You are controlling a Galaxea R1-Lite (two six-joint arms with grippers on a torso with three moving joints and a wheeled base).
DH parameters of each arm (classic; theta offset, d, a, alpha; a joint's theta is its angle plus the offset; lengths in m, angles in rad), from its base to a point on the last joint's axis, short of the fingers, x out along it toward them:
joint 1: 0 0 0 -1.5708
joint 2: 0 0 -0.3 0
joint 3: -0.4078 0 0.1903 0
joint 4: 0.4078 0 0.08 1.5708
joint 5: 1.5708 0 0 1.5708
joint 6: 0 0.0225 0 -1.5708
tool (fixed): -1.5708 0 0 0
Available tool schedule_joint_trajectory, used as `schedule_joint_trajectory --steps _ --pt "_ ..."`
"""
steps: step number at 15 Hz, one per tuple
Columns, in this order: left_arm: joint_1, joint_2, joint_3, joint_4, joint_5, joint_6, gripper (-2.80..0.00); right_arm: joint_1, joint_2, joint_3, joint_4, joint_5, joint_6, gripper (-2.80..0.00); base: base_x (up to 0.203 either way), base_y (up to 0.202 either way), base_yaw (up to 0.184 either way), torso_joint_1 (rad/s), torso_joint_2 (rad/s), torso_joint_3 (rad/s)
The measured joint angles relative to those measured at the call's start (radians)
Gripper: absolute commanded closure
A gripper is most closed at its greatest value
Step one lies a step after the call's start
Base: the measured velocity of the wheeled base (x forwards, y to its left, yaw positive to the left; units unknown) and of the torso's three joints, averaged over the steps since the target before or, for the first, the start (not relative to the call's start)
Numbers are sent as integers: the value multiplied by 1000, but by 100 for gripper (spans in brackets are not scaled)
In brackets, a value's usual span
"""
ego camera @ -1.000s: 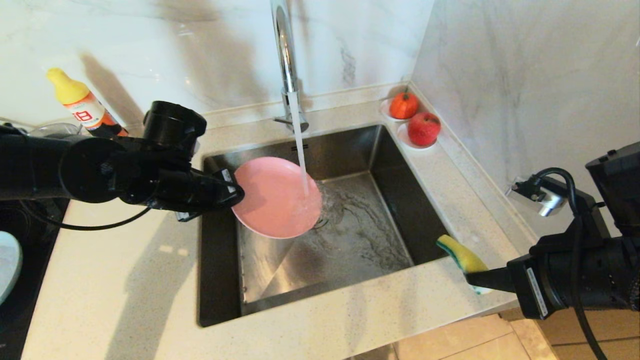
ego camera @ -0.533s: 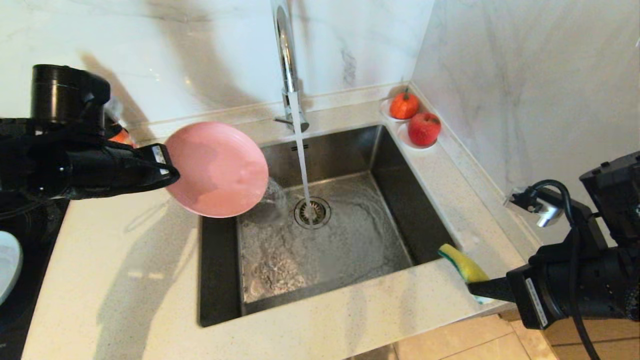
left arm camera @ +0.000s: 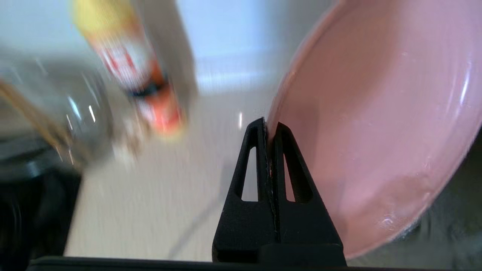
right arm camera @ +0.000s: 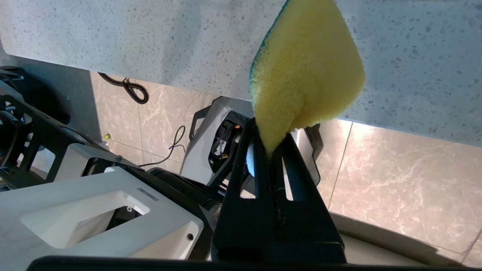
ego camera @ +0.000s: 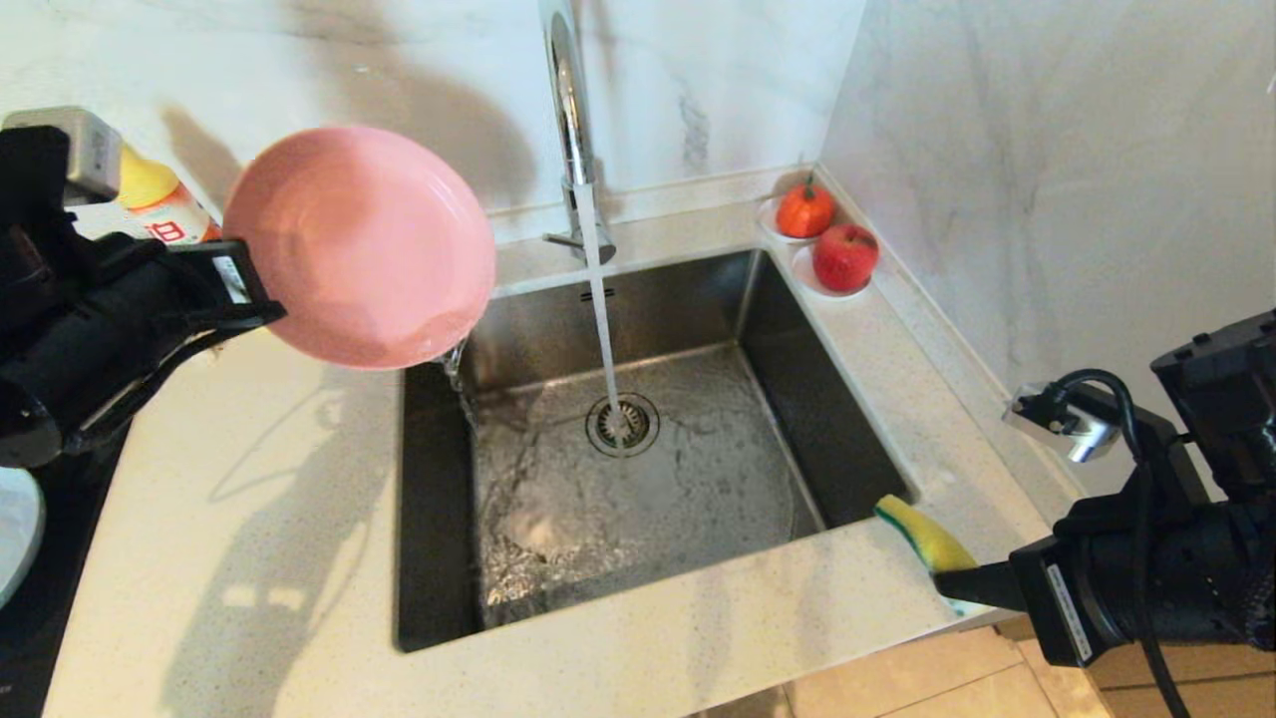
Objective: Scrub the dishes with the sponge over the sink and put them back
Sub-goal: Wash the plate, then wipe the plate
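My left gripper (ego camera: 244,289) is shut on the rim of the pink plate (ego camera: 359,244), holding it tilted in the air above the sink's back left corner. Water dribbles off its low edge into the sink (ego camera: 698,299). In the left wrist view the fingertips of this gripper (left arm camera: 269,128) pinch the plate's (left arm camera: 376,124) edge. My right gripper (ego camera: 962,583) is shut on the yellow-and-green sponge (ego camera: 922,534) at the sink's front right corner; the sponge (right arm camera: 305,67) sticks out of the closed gripper (right arm camera: 269,145). A pale blue plate's edge (ego camera: 15,529) shows at far left.
The faucet (ego camera: 568,110) runs a stream onto the drain (ego camera: 622,424). A yellow-capped bottle (ego camera: 159,204) stands behind the left arm. Two red fruits (ego camera: 805,209) (ego camera: 845,256) on saucers sit in the back right corner. A marble wall closes the right side, and a black hob (ego camera: 60,638) lies left.
My left arm has lifted the pink plate out from under the water stream, up and to the left, turning it. The right arm and the sponge have stayed put.
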Motion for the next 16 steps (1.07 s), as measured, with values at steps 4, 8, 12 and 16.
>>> schedule_joint_trajectory --steps 4,8,12,16 --pt "-5 -48 53 -167 -40 5 0 0 2 -4 0 2 -1 0 0 0 0 0 0 0" --pt "-17 -89 129 -305 -92 14 0 0 8 -4 0 3 -1 0 0 0 0 0 0 0" --pt "-21 -116 170 -411 -146 77 0 0 13 1 0 3 0 0 0 0 0 0 0 0" --pt "-28 -166 171 -271 -156 52 0 0 5 1 0 4 0 0 0 0 0 0 0 0"
